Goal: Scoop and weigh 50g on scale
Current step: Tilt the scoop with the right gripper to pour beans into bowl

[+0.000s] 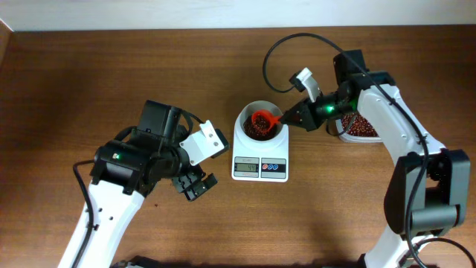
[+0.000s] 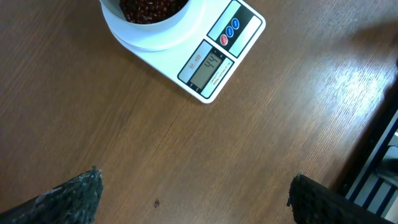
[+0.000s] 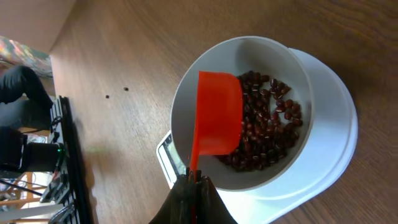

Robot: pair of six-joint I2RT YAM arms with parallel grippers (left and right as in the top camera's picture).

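The scale (image 1: 259,160) sits at the centre of the overhead frame on a brown wooden table (image 1: 111,67), with its grey display and its red and blue buttons facing the bottom edge. Its round white bowl (image 1: 243,119) holds a layer of dark red beans (image 3: 273,124). The right gripper (image 1: 297,117) reaches in from the right, jaws pressed together on the handle of a red scoop (image 1: 262,119) whose cup hangs over the bowl, inside its rim. The left gripper (image 1: 195,182) hovers over bare wood at lower left of the scale, apart from it, jaws spread wide with nothing between them. A clear tub of beans (image 1: 361,128) lies at the right of the frame, partly hidden by the right arm. The display's digits read 44.
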